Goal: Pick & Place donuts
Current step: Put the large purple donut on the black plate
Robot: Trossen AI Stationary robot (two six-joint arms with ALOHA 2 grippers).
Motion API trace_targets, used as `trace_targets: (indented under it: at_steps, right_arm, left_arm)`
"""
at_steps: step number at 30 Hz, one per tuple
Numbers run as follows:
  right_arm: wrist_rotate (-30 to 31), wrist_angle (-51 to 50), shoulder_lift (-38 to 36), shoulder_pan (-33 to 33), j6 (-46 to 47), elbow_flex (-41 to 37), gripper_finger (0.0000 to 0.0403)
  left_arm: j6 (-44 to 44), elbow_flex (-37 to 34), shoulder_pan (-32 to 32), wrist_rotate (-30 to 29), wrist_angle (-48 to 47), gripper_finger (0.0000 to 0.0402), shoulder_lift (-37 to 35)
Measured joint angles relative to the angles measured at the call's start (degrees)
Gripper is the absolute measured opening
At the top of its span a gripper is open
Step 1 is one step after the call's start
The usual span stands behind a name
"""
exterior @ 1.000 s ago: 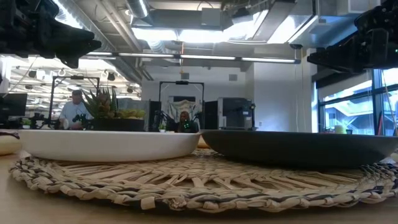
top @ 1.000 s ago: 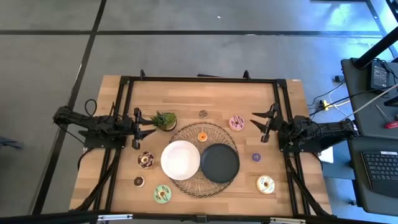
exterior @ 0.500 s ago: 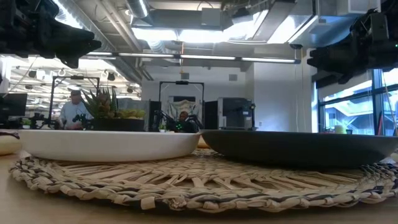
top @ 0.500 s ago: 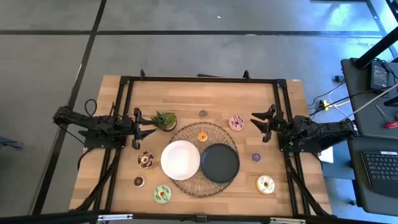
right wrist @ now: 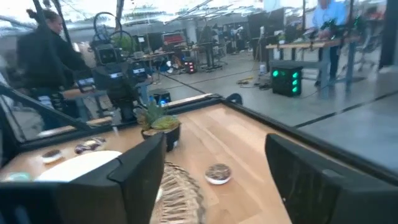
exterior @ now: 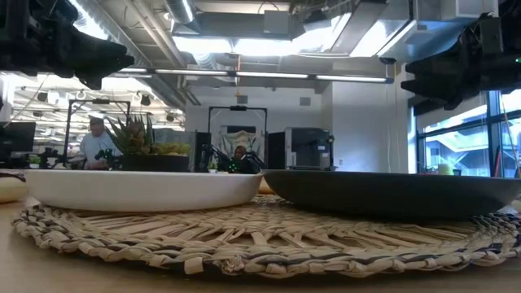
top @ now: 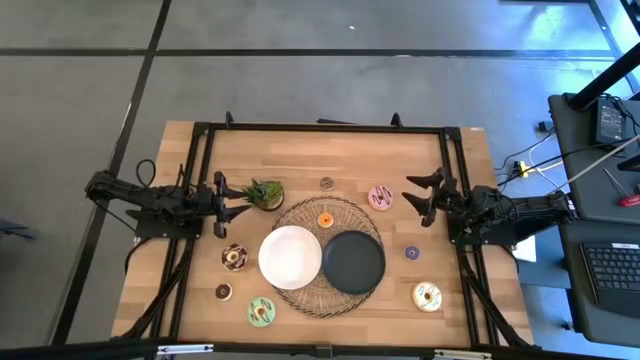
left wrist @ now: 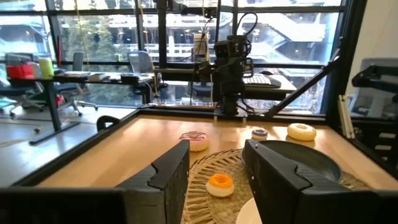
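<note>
Several small toy donuts lie flat on the wooden table. A pink one (top: 380, 198) and a small brown one (top: 327, 183) are toward the far side. A mini orange one (top: 325, 220) sits on the woven mat (top: 300, 296). A purple mini (top: 412, 253) and a cream one (top: 427, 296) are on the right. A brown one (top: 235, 257), a small brown one (top: 224, 292) and a green one (top: 262, 312) are on the left. My left gripper (top: 232, 204) hovers open beside the potted plant. My right gripper (top: 414, 197) hovers open just right of the pink donut.
A white plate (top: 290, 256) and a black plate (top: 354, 261) rest side by side on the mat. The potted plant (top: 265, 193) stands close to the left gripper. A black frame (top: 320, 128) runs along the table's far and side edges. People show in the room beyond.
My right gripper has moved a little toward the table's left, nearer the pink donut, opening wider. The left arm and all donuts have kept still.
</note>
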Motion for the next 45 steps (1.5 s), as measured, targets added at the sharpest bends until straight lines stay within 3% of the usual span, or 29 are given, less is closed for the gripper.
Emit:
trace_targets:
  at_steps: [5,14,19,26,34,40,45]
  right_arm:
    - [7.6,0.0,0.0,0.0,-0.1,0.0,0.0291]
    - [8.1,-0.3,3.9,0.0,-0.1,3.9,0.0278]
    - [8.2,-0.1,12.2,0.0,2.9,7.6,0.0276]
    - [7.9,-3.0,28.8,-1.7,13.2,12.8,0.0276]
    - [0.9,-16.2,47.0,-9.7,30.1,21.4,0.0276]
    - [-8.5,-19.8,57.8,-15.4,31.6,25.4,0.0276]
    - [-11.5,-19.9,64.7,-17.5,31.6,26.0,0.0276]
  left_arm:
    - [-3.8,0.0,0.0,0.2,0.0,0.0149,0.0]
    - [-4.5,0.0,0.0,-0.3,0.0,0.015,0.0]
    - [-4.0,0.0,0.0,-0.3,0.7,0.0148,0.0]
    - [3.7,0.0,0.0,-1.7,0.9,0.0149,0.0]
    - [4.0,0.0,0.0,-1.9,0.9,0.0146,0.0]
    - [4.0,0.0,0.0,-1.9,0.9,0.0145,0.0]
    - [4.1,0.0,0.0,-1.8,0.9,0.0144,0.0]
